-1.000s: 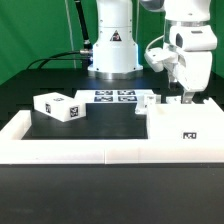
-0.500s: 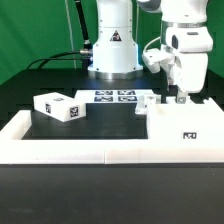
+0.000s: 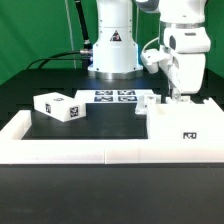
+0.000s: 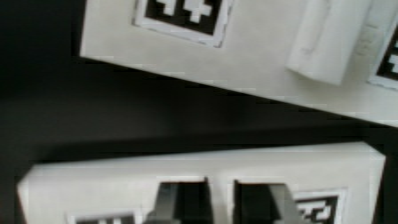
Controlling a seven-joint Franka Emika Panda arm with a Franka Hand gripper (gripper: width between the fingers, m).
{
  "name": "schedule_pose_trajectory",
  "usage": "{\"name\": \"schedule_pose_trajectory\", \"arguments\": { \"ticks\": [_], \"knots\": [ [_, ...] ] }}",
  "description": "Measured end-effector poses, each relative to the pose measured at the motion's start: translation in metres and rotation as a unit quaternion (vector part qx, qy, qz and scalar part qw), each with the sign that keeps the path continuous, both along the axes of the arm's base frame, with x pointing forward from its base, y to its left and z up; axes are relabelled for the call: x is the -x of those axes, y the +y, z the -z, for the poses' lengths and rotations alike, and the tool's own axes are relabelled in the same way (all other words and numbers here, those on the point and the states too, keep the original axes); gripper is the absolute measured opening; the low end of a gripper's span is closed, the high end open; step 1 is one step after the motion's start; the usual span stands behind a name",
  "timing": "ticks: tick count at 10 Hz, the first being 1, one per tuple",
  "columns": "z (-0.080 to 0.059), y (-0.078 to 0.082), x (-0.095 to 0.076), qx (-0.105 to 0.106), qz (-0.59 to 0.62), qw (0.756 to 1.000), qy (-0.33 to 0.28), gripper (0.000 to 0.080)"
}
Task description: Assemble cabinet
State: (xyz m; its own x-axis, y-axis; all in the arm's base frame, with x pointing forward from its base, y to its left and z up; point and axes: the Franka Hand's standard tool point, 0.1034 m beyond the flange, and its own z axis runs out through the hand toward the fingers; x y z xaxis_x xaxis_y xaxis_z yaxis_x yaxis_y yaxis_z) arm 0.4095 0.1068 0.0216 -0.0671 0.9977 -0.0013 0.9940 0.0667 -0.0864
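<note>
The cabinet's large white body (image 3: 185, 125) lies at the exterior view's right, with one small tag on its front. A white cabinet block (image 3: 58, 107) with tags lies apart at the left. My gripper (image 3: 179, 96) is low just behind the body's back edge. In the wrist view the two dark fingers (image 4: 180, 203) stand close together over a white tagged panel (image 4: 107, 180). I see only a thin pale strip between them and nothing held. More white tagged cabinet panels (image 4: 196, 55) lie beyond a dark gap.
The marker board (image 3: 115, 97) lies flat in front of the robot base (image 3: 112, 50). A low white border rail (image 3: 80, 150) runs along the front and up the left side. Black cables trail at the back left.
My gripper has shifted slightly to the exterior view's left. The cabinet parts have not moved.
</note>
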Motion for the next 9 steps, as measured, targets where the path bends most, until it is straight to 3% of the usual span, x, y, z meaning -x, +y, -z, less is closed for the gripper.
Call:
{"name": "schedule_pose_trajectory", "arguments": {
  "ticks": [6, 7, 9],
  "knots": [
    [0.0008, -0.0001, 0.0007, 0.0, 0.0, 1.0, 0.001, 0.0002],
    [0.001, -0.0016, 0.0007, 0.0, -0.008, 1.0, 0.001, 0.0084],
    [-0.0017, -0.0052, -0.0021, -0.002, -0.023, 1.0, 0.001, 0.0405]
  ]
}}
